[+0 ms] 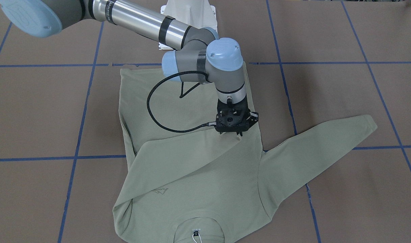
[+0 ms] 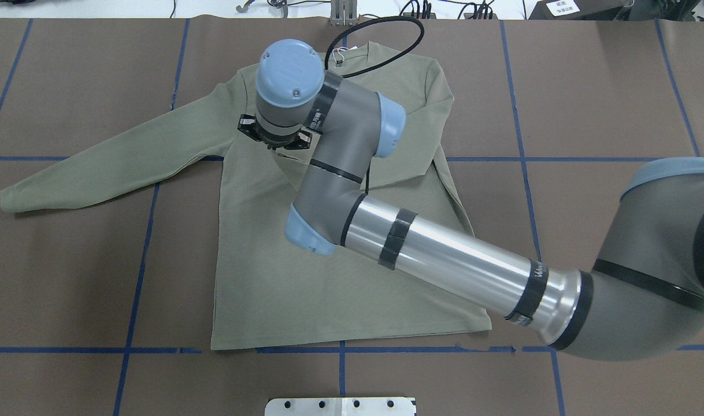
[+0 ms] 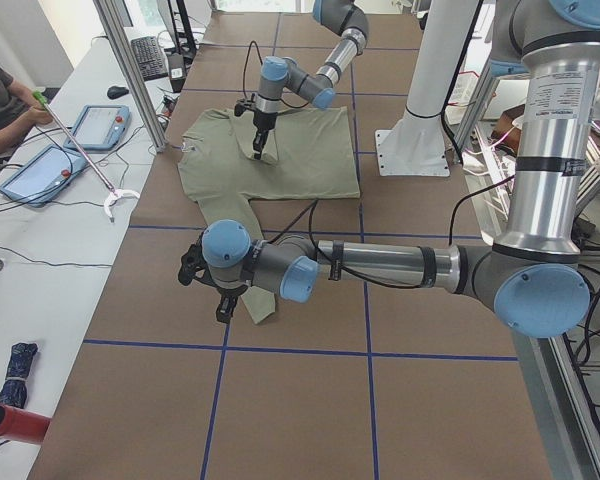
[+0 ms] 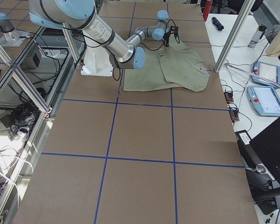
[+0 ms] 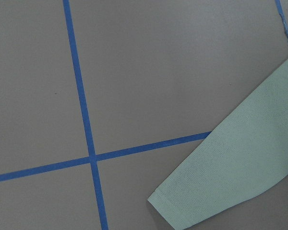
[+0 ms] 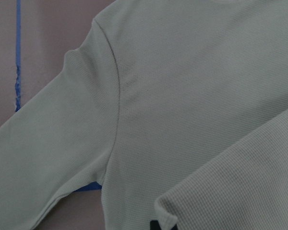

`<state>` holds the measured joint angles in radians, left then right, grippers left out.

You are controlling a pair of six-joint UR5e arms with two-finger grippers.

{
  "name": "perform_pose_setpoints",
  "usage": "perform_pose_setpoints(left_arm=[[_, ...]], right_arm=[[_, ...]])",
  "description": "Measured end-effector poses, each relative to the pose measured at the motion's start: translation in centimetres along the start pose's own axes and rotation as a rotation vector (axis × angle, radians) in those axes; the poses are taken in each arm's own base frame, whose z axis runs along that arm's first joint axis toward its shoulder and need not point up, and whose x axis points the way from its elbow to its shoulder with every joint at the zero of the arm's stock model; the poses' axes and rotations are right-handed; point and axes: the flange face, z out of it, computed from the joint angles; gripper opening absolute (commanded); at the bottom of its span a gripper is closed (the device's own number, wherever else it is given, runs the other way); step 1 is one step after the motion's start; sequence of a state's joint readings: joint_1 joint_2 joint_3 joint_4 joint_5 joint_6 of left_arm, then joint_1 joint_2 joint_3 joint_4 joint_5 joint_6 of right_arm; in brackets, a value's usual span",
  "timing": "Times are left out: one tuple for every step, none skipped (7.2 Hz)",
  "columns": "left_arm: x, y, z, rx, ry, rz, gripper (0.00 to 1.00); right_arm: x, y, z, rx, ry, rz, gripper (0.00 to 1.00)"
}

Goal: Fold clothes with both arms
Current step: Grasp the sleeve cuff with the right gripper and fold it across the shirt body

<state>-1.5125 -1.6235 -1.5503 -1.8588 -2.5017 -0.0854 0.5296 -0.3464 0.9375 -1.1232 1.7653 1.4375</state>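
Checking fold progress: we find shirt point(image 2: 329, 260) flat, front up, on brown table point(image 2: 589, 115). Right sleeve point(image 1: 178, 162) lies across shirt chest. Left sleeve point(image 2: 97, 167) spread outward, hem unfolded. We judge one fold done, most left. Right gripper point(image 1: 231, 132) sits at cuff on chest; it grips the cuff. Left gripper point(image 3: 223, 312) beside left cuff, open and empty. Blue tape grid point(image 2: 525, 159) under shirt. White bench with tablets point(image 3: 95, 125) beyond shirt collar.
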Motion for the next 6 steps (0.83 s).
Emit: perform_pose_setpoints(left_arm=[[0.0,0.0,0.0,-0.001,0.0,-0.001,1.0],[0.0,0.0,0.1,-0.002,0.0,-0.001,1.0],[0.2,0.0,0.3,-0.007,0.002,0.002,1.0],[0.7,0.0,1.0,-0.018,0.006,0.013,1.0],[1.5,-0.1,2.0,-0.035,0.012,0.028,1.0],[2.6,-0.2,3.5,-0.059,0.02,0.023,1.0]], right_arm=[[-1.5,0.8,0.6,0.014,0.002,-0.008,0.62],[-2.9,1.2,1.1,0.025,0.006,-0.012,1.0],[-3.9,1.4,1.4,0.042,0.013,-0.016,1.0],[-4.5,1.8,1.5,0.058,0.016,-0.021,1.0],[-5.2,2.0,1.2,0.067,0.012,-0.025,1.0],[-6.2,2.0,0.4,0.072,-0.001,-0.028,1.0]])
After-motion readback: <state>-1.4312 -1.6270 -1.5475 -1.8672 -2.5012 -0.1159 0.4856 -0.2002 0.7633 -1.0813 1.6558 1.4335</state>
